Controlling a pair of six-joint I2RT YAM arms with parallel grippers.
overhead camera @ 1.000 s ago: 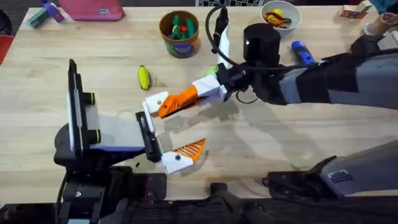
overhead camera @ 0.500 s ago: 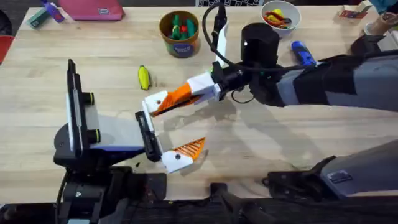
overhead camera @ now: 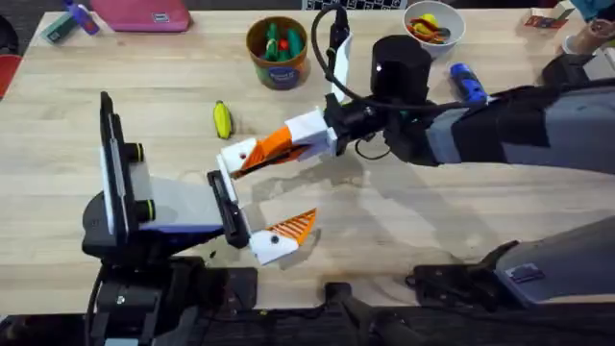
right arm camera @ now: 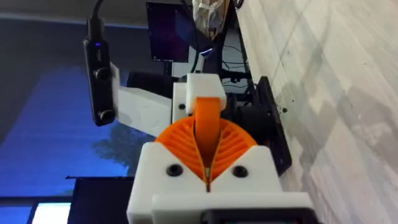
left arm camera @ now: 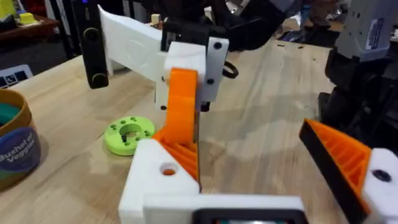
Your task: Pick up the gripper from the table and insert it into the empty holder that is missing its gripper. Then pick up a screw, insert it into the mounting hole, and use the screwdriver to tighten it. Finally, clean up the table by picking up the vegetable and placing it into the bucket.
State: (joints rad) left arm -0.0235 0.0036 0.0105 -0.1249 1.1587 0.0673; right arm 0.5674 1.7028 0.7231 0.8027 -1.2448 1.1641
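On the left of the overhead view we find the left gripper (overhead camera: pixel 252 207) lying low over the table with its white fingers spread wide: one holder (overhead camera: pixel 237 157) toward the far side, the other fitted finger (overhead camera: pixel 283 235) toward the near edge with its orange ribbed pad in place. Beyond it, the yellow vegetable (overhead camera: pixel 222 119) lies on bare wood, well apart from the brown-orange bucket (overhead camera: pixel 278 54) standing near the far edge with toy items inside.

At the centre, we note the right gripper (overhead camera: pixel 274 146) reaching across from the right, its ribbed pads pressed together on the orange wedge (overhead camera: pixel 252 160), which it pinches. The wedge meets the far holder; the left wrist view shows the wedge (left arm camera: pixel 181 109) standing upright against the white holder (left arm camera: pixel 163 174), and the right wrist view shows it (right arm camera: pixel 208 127) between the two curved orange pads. Whether it is fully seated we cannot tell.

A green disc (left arm camera: pixel 129 134) lies flat on the table near the holder.

Further right, the blue screwdriver (overhead camera: pixel 466 82) rests near the far edge, beside a white bowl (overhead camera: pixel 433 25).
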